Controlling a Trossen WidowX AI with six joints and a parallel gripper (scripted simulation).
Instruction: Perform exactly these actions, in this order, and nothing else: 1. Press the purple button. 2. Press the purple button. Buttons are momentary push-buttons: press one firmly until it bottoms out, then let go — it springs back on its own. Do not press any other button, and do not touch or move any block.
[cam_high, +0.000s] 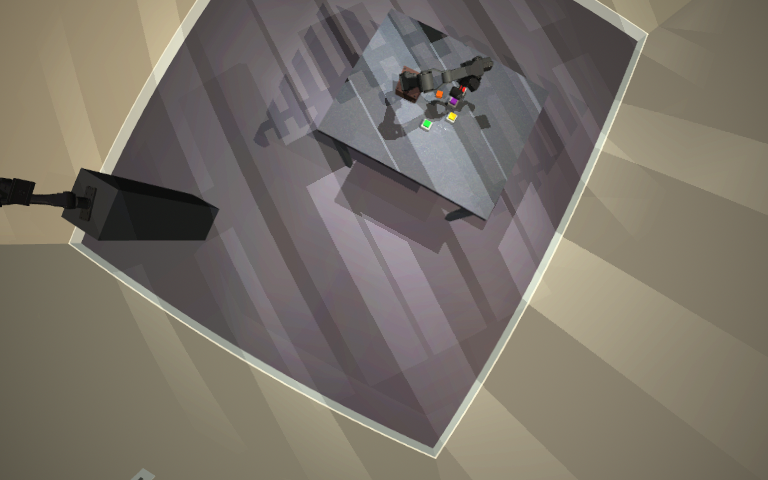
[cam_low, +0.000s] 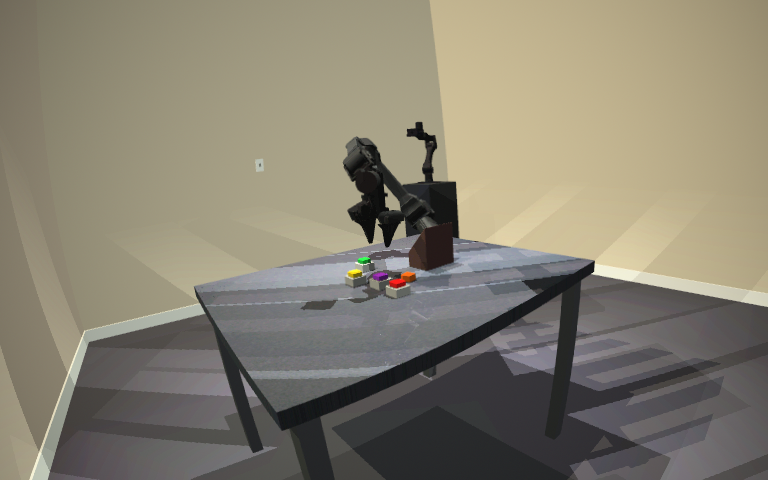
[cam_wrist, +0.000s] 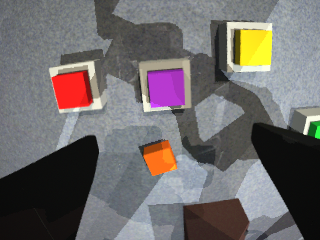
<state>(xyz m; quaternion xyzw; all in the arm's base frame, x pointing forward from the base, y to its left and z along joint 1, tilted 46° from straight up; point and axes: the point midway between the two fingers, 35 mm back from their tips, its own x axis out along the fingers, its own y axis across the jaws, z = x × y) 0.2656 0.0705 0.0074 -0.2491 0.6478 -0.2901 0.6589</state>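
The purple button (cam_high: 453, 101) (cam_low: 380, 276) (cam_wrist: 166, 88) sits in a pale square housing on the table, its cap standing up. In the wrist view it is above the middle, between the red and yellow buttons. My gripper (cam_low: 378, 243) (cam_wrist: 176, 137) is open and points down, with nothing between its fingers. It hangs above the table, clear of the buttons. In the wrist view the purple cap lies beyond the line between the fingertips, roughly centred sideways. No button cap looks pushed down.
The red button (cam_low: 397, 283) (cam_wrist: 72, 90) and yellow button (cam_low: 354, 273) (cam_wrist: 255, 47) flank the purple one. The green button (cam_high: 426, 123) (cam_low: 364, 260) is farther off. A small orange block (cam_high: 439, 94) (cam_wrist: 160, 158) lies between the purple button and the brown arm base (cam_low: 438, 249) (cam_wrist: 215, 220).
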